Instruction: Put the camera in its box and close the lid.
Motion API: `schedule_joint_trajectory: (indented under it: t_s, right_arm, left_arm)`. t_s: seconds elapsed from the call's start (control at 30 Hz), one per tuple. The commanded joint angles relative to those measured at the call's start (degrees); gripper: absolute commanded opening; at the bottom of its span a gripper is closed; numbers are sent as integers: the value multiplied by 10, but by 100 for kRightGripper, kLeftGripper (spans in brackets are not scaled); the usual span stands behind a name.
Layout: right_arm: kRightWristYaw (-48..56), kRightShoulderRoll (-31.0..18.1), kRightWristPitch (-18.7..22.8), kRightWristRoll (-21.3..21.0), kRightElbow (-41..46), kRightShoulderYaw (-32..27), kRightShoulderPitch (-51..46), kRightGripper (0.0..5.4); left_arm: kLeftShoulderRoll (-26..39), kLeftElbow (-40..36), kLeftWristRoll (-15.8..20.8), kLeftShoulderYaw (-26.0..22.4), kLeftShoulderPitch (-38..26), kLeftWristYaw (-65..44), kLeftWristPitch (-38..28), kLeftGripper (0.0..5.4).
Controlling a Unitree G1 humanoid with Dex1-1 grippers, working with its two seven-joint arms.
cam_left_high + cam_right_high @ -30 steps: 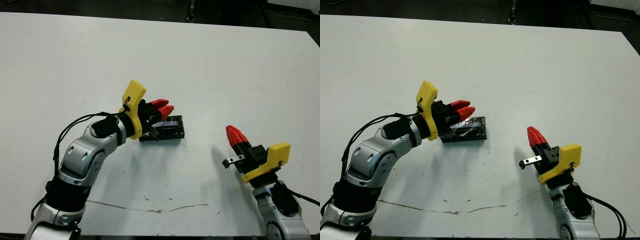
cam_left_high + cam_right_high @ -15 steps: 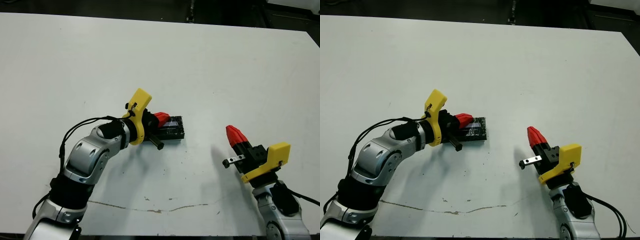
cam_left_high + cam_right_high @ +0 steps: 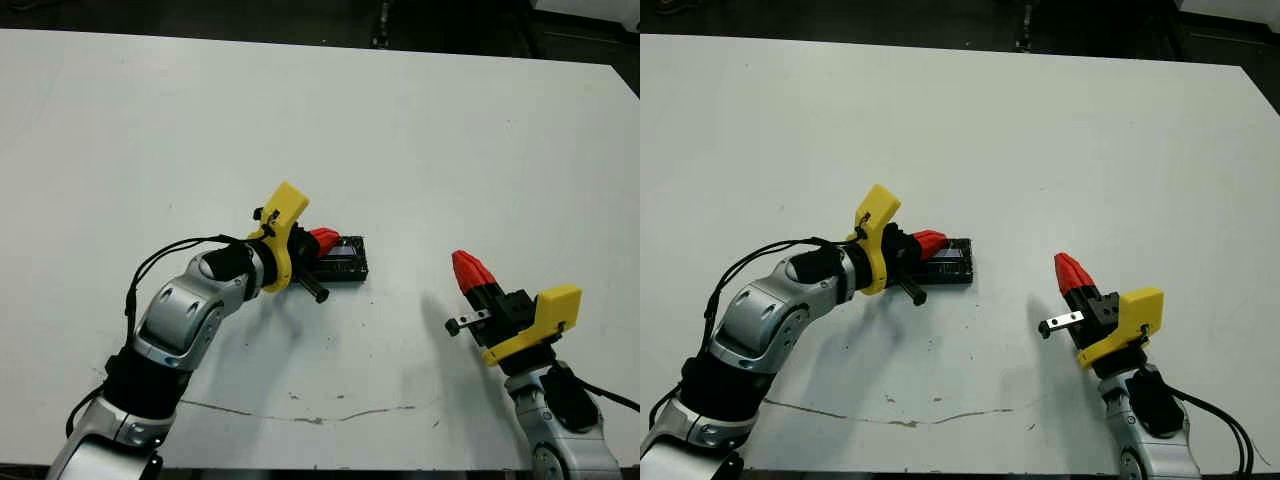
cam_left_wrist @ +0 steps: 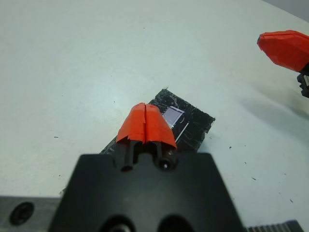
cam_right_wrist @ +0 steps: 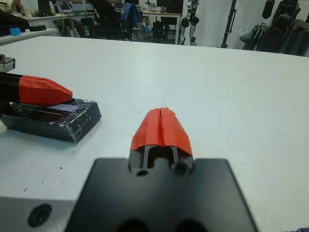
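With the lid (image 3: 342, 259) already lying on the box near the table's middle, our left gripper (image 3: 322, 240) rests closed and empty on its left end. Its long axis runs left-right, and our right gripper (image 3: 468, 270), also closed and empty, sits well apart to the right.

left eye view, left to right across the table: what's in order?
left gripper with fingers shut, resting on top of the lid → bare white table → right gripper, shut, holding nothing

Glittery black lid (image 3: 345, 259) lies flat on the box, mid-table.
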State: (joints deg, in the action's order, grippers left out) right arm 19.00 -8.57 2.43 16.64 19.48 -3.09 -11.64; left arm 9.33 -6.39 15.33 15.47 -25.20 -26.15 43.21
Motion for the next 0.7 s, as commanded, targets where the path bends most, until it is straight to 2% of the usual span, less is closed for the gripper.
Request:
schedule_joint_trajectory:
  t_s: [0.03, 0.13, 0.23, 0.33, 0.47, 0.6, 0.7]
  right_arm:
    - [-4, -6, 1, -7, 1, -2, -5, 0]
    - [-3, -5, 3, -4, 2, -3, -6, 0]
    - [-2, -6, 4, -2, 1, -4, -6, 0]
    - [-2, -6, 6, -1, 3, -5, -6, 0]
    - [-4, -3, -1, -3, 1, -6, -3, 0]
    - [-9, -3, 2, -1, 7, -12, 1, 0]
    - [-15, -2, -5, -3, 10, -19, 5, 0]
  left_arm:
    - [1, 40, -9, 15, 29, 0, 17, 1]
    - [0, 44, -7, 9, 38, 3, 19, 1]
    - [7, 11, -2, -4, 49, 8, 25, 1]
    - [13, -30, 26, -41, 55, 1, 34, 1]
    - [27, -95, 45, -87, 64, 6, 18, 1]
    - [30, -138, 73, -152, 82, 9, -15, 1]
    - [36, -151, 79, -189, 103, 7, -61, 1]
